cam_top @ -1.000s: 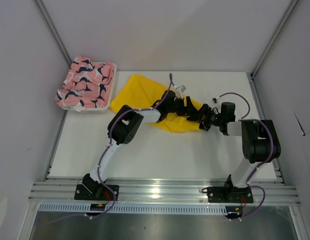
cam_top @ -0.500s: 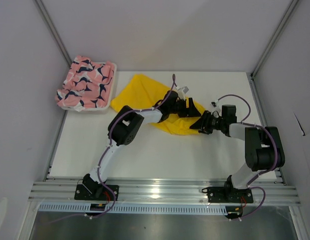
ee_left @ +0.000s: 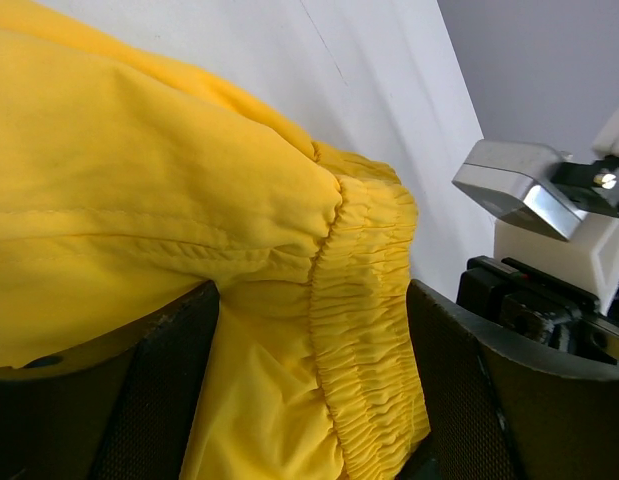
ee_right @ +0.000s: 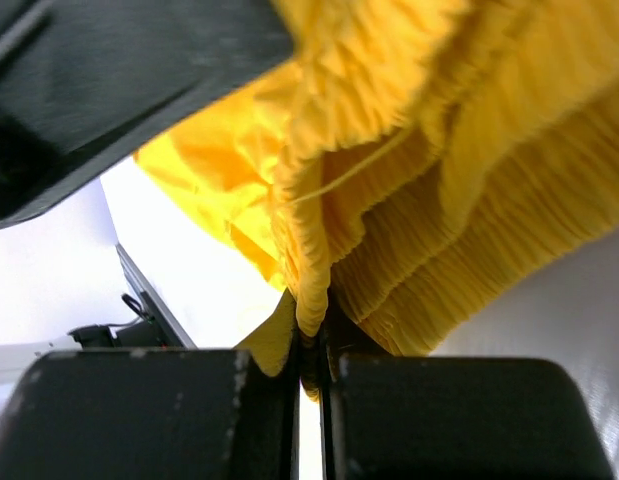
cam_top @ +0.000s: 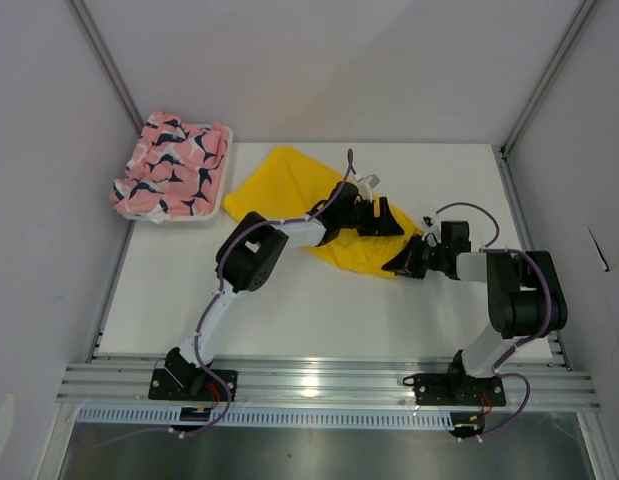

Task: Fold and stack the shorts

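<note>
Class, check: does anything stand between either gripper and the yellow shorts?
Nothing visible does. The right gripper has its jaws shut on a gathered edge of the yellow shorts, and the left gripper has its jaws open with the cloth lying between them.

The top camera looks down from behind over the whole table. Both wrist cameras sit close against the yellow shorts, shared by all.

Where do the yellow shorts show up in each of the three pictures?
Top external: yellow shorts lie spread across the far middle of the table.
Left wrist: they fill the left and centre.
Right wrist: they hang across the upper right, with an edge pinched at bottom centre.
Shared landmark: the white table beneath them.
</note>
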